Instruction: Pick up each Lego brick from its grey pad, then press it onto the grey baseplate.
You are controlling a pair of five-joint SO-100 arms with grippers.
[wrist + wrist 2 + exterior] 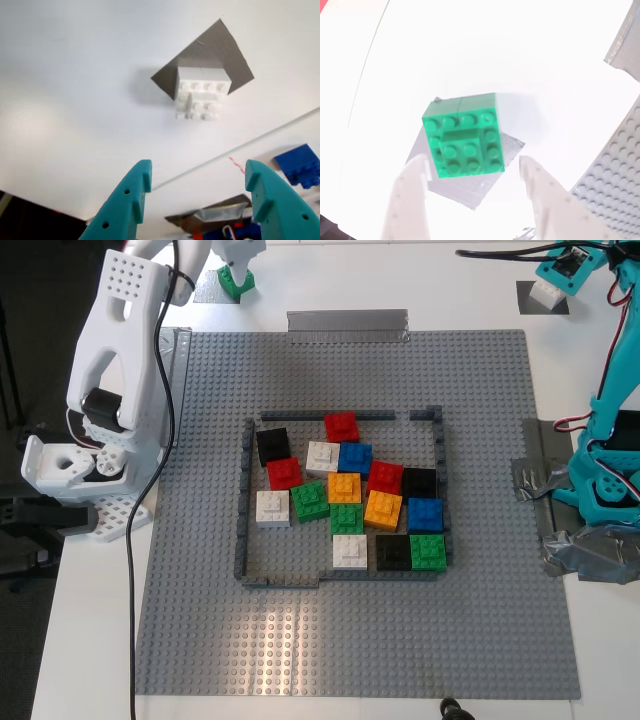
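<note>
The white Lego brick [545, 295] sits on a dark grey pad [220, 50] at the exterior view's top right. My first gripper [197, 175], teal, is open above it and apart from it; it also shows in the exterior view [560, 275]. The green Lego brick [238, 282] sits on a silvery grey pad [470, 192] at the exterior view's top left. My second gripper [472, 162], white, is open just above it, with one jaw on each side of it. The grey baseplate [200, 540] carries a low dark-grey frame [243, 500].
Several red, blue, orange, black, green and white bricks [350, 505] lie inside the frame. Duct-tape strips lie at the plate's far edge [347, 325] and by the teal arm's base [560, 520]. A black cable [130, 570] hangs along the exterior view's left.
</note>
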